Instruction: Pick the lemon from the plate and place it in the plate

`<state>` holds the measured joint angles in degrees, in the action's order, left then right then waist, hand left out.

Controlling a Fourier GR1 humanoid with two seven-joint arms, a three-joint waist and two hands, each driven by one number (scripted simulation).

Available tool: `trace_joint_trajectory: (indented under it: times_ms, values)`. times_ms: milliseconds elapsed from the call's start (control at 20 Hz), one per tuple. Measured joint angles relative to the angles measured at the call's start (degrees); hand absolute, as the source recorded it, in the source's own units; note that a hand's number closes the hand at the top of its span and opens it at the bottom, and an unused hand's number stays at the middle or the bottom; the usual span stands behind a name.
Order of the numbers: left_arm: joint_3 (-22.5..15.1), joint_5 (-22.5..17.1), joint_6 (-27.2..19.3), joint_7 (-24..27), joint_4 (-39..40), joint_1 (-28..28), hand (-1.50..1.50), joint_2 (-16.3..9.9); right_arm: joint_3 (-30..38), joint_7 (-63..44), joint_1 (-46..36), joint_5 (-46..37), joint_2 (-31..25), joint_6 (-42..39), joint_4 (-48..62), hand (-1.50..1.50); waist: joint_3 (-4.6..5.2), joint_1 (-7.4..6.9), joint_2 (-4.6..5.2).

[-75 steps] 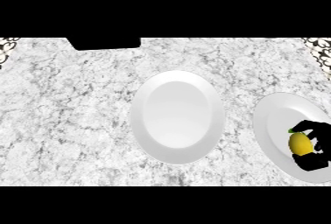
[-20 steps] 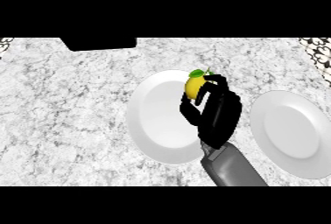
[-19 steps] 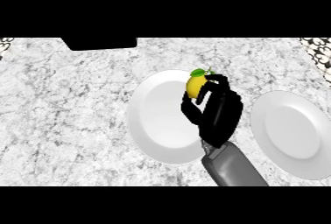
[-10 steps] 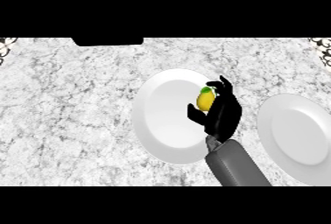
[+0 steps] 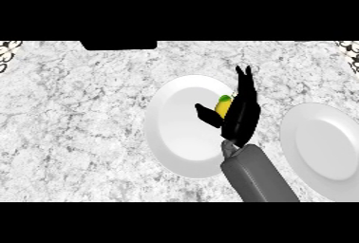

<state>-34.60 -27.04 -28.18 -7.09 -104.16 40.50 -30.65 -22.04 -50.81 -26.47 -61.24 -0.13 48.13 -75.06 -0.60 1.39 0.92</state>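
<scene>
A yellow lemon (image 5: 223, 107) with a green tip lies on the right side of the middle white plate (image 5: 174, 130). My right hand (image 5: 240, 114) stands over that plate's right rim, its fingers (image 5: 243, 78) straight and pointing away, the thumb spread out to the left below the lemon. The lemon sits against the palm, between thumb and fingers, with nothing curled round it. A second white plate (image 5: 324, 142) lies bare at the right. My left hand does not show.
A black object (image 5: 119, 45) sits at the counter's far edge, left of centre. Marbled grey counter (image 5: 70, 123) spreads to the left of the plates. Patterned corners show at the far left and far right.
The right hand carried the lemon from the right plate to the middle plate, lowered it there, and its fingers have now straightened off the lemon.
</scene>
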Motion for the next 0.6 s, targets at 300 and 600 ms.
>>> trace_joint_trajectory:
  times_ms: [300, 600]
  values:
    - [-0.92, -0.71, -0.91, 0.54, 0.53, 0.29, 0.0, -0.8, 1.43, 3.78, 1.46, 5.6, -0.03, 4.85, -3.53, -1.5, -0.13, 1.1, -0.46]
    - [-1.52, -1.54, -2.21, 1.42, 0.95, 0.28, 0.0, -1.03, -2.42, 7.3, 5.7, 12.89, 0.04, 7.27, -8.99, -1.5, -0.15, 1.81, -0.98]
